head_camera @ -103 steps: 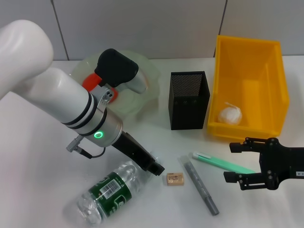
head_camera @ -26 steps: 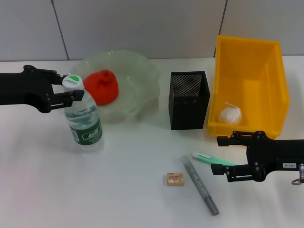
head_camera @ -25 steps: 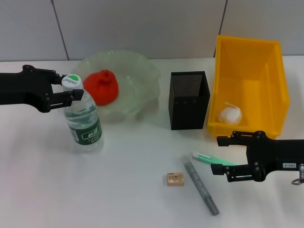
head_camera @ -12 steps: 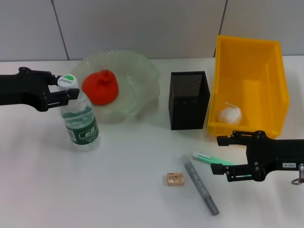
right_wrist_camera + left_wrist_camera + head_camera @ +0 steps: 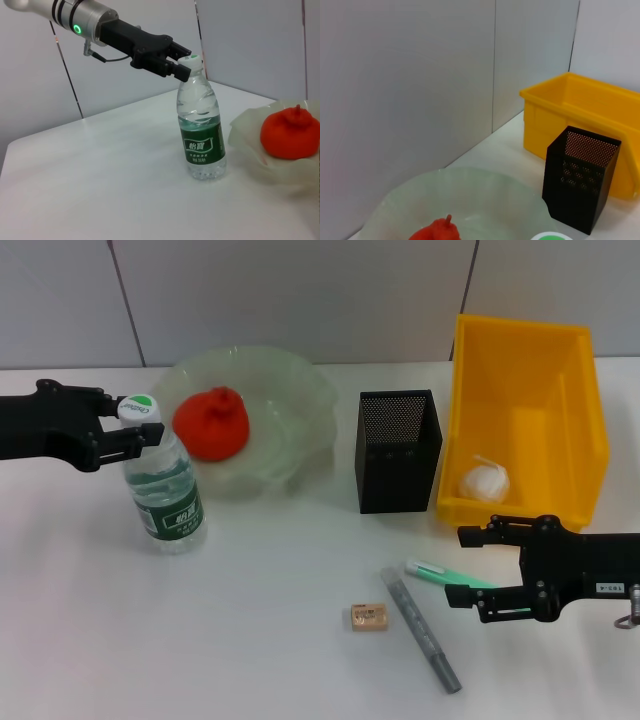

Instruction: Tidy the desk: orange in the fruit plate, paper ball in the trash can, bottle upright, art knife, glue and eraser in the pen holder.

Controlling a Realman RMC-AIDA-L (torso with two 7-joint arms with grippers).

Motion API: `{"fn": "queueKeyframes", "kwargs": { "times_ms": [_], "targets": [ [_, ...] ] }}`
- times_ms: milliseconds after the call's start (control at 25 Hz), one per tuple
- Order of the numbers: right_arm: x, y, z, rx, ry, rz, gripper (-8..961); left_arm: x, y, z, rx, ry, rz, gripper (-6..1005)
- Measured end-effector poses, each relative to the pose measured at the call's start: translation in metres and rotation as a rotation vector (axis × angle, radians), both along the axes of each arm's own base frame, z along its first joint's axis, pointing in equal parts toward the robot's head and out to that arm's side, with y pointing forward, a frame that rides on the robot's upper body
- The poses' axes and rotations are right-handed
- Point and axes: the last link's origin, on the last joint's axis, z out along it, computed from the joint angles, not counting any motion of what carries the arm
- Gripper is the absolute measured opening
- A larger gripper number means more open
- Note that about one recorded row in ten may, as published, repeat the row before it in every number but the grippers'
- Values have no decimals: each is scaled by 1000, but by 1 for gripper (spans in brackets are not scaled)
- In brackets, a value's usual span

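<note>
The water bottle (image 5: 164,490) stands upright on the white table (image 5: 250,640) toward its left edge, just in front of the fruit plate (image 5: 290,400). The left gripper (image 5: 138,427) reaches in from the left edge at cap height, its black fingers (image 5: 170,62) closed around the bottle's neck just below the green-and-white cap (image 5: 138,408); the right wrist view shows them clamped there. The orange (image 5: 211,424) sits inside the pale green fruit plate, which lies near the table's far edge, left of centre.

The black mesh pen holder (image 5: 398,450) stands near the middle of the table, just beside the yellow trash can (image 5: 525,370), which occupies the far right corner. The paper ball (image 5: 484,482) lies inside the trash can against its near wall.

Toward the near edge, the eraser (image 5: 369,617) lies flat, with the grey art knife (image 5: 420,630) just to its right, angled toward the near right corner. The green glue stick (image 5: 440,573) lies beyond the knife's tip. The right gripper (image 5: 466,565) hovers by the right edge, fingers spread apart and holding nothing, with the glue's far end just left of them
</note>
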Motion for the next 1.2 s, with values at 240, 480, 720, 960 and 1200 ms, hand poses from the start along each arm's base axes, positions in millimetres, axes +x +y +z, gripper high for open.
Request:
{"fn": "queueKeyframes", "kwargs": {
  "times_ms": [240,480,720,960,1200],
  "targets": [
    [-1,1,0,-1,-3,5,825,0,0,-1,2,-1,2,442],
    [-2,2,0,-3,-4,7,826,-1,0,-1,4,-3,7,443],
    [-2,2,0,-3,-4,7,826,-1,1,0,15,-8,12,446],
    [-2,2,0,-3,-4,8,825,-1,1,0,16,-9,13,518],
    [-2,2,0,-2,-3,8,825,-1,1,0,16,-9,13,678]
  ]
}}
